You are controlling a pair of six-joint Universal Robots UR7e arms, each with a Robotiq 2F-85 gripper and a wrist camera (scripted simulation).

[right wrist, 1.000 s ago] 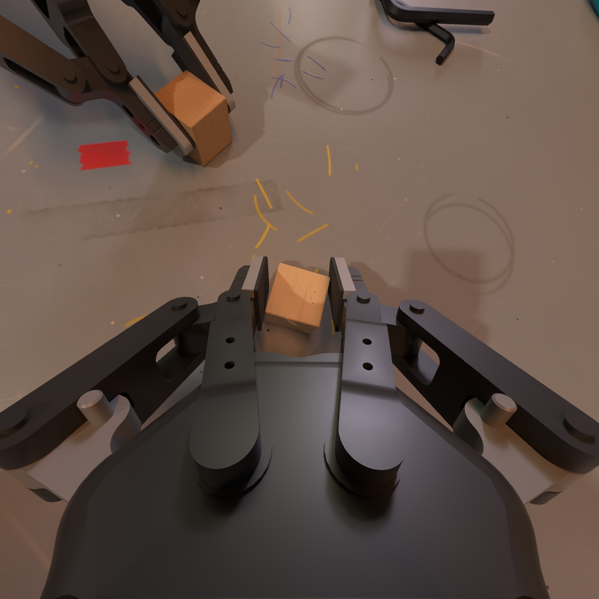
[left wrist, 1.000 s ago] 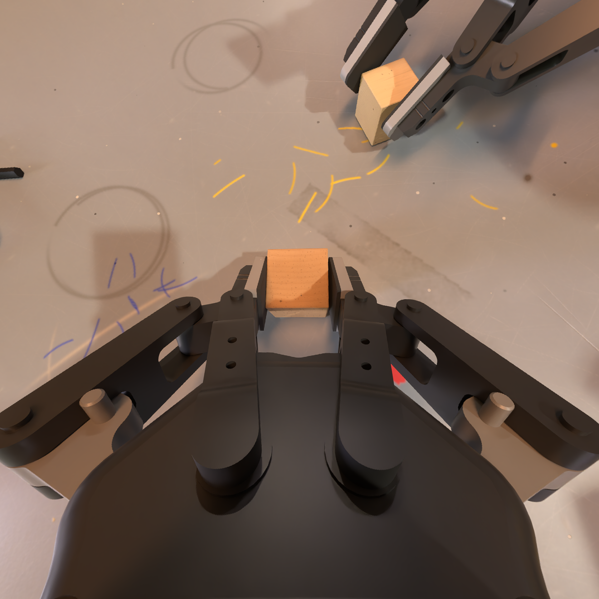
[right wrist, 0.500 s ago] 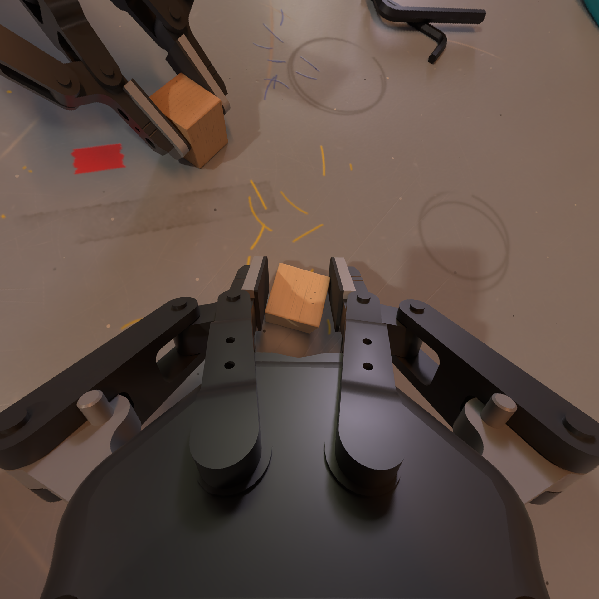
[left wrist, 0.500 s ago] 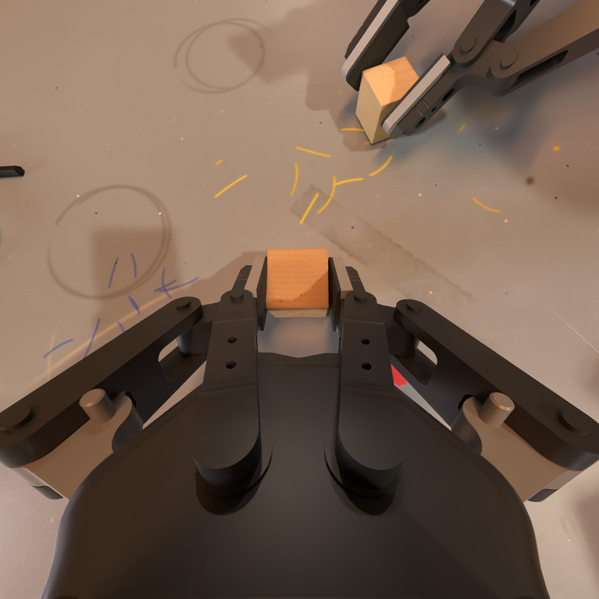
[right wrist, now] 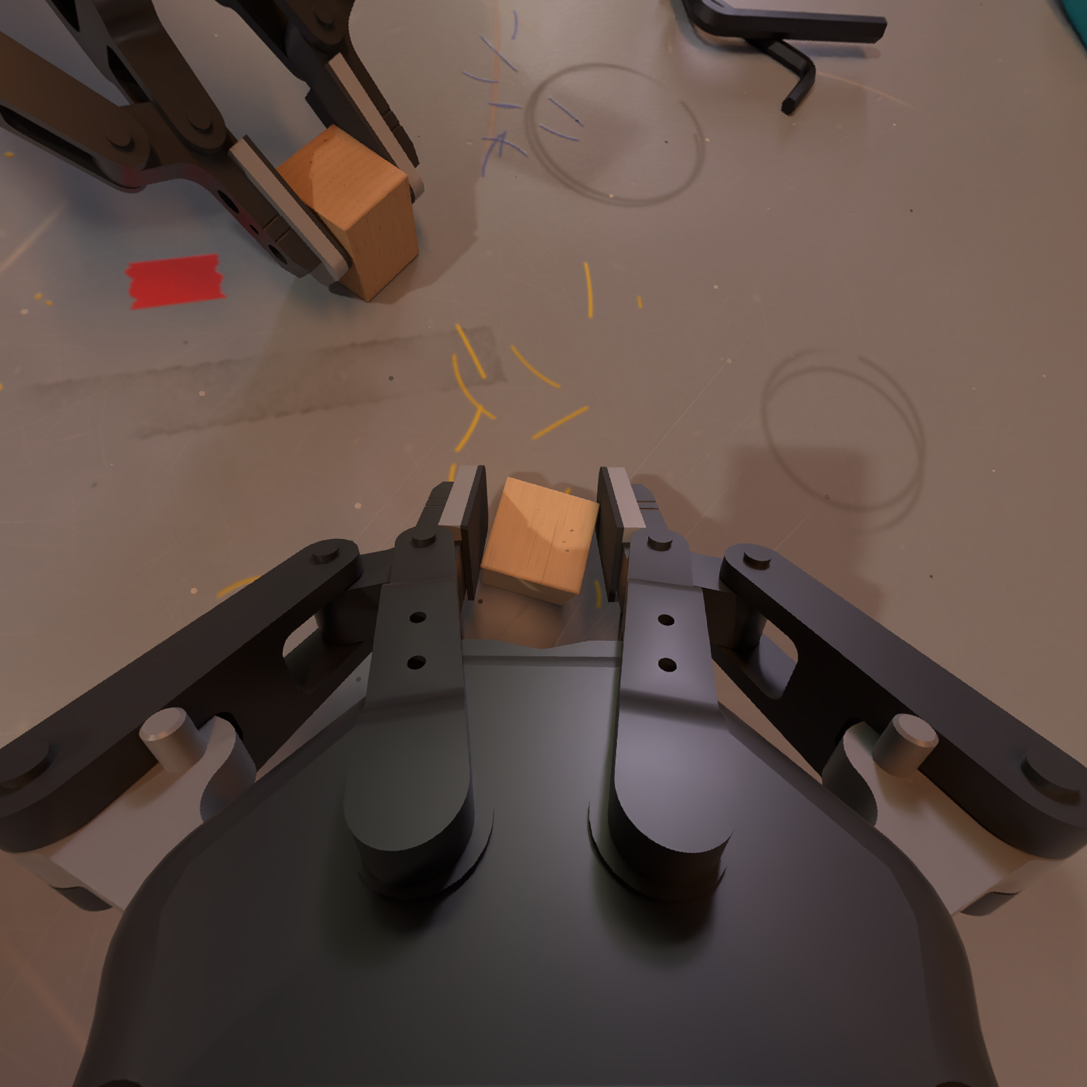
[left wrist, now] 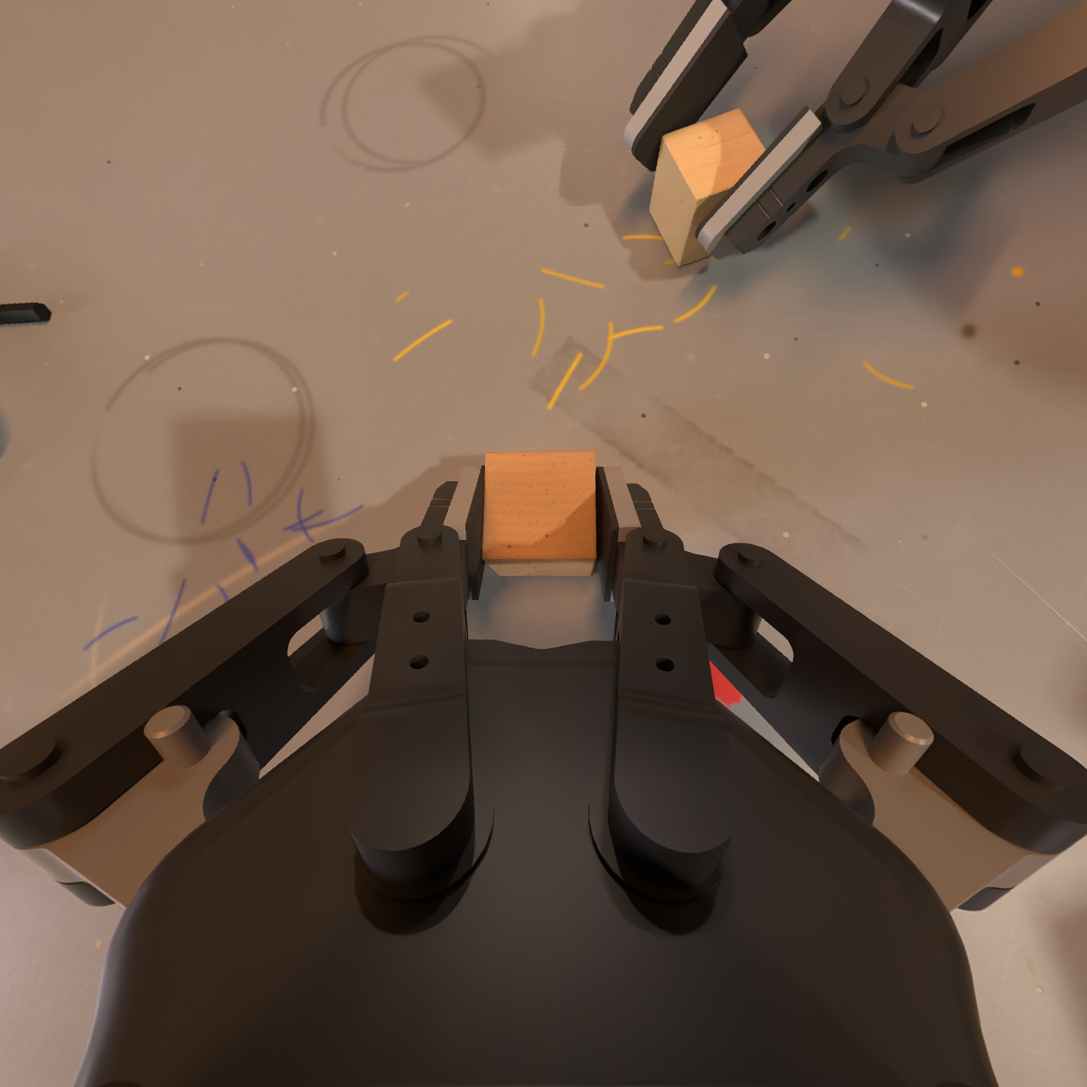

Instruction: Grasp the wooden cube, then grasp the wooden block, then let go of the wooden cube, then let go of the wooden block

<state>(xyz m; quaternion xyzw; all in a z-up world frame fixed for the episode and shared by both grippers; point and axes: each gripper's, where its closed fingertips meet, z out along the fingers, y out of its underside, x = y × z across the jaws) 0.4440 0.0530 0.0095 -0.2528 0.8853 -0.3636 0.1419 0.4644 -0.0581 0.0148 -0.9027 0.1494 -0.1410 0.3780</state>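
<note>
My left gripper (left wrist: pixel 538 485) is shut on the wooden cube (left wrist: pixel 538 509), an orange-brown cube held square between both pads, low over the table. In the right wrist view the cube (right wrist: pixel 353 194) sits in the left gripper (right wrist: pixel 376 229) at the upper left, its lower corner at the table. My right gripper (right wrist: pixel 544 488) is shut on the wooden block (right wrist: pixel 538 535), a lighter piece turned askew so its corners meet the pads. In the left wrist view the block (left wrist: pixel 706 153) stands tall in the right gripper (left wrist: pixel 676 194) at the upper right, its lower end at the table.
The grey table (left wrist: pixel 823 529) bears orange and blue pen strokes and faint pencil circles. A red tape strip (right wrist: pixel 175 282) lies near the left gripper. Black hex keys (right wrist: pixel 794 35) lie at the top edge of the right wrist view, right of centre. A black bar end (left wrist: pixel 23 312) shows at the left edge.
Both grips are unchanged. Both wrist views have shifted only slightly over the table marks; the cube and the block sit the same way between the pads.
</note>
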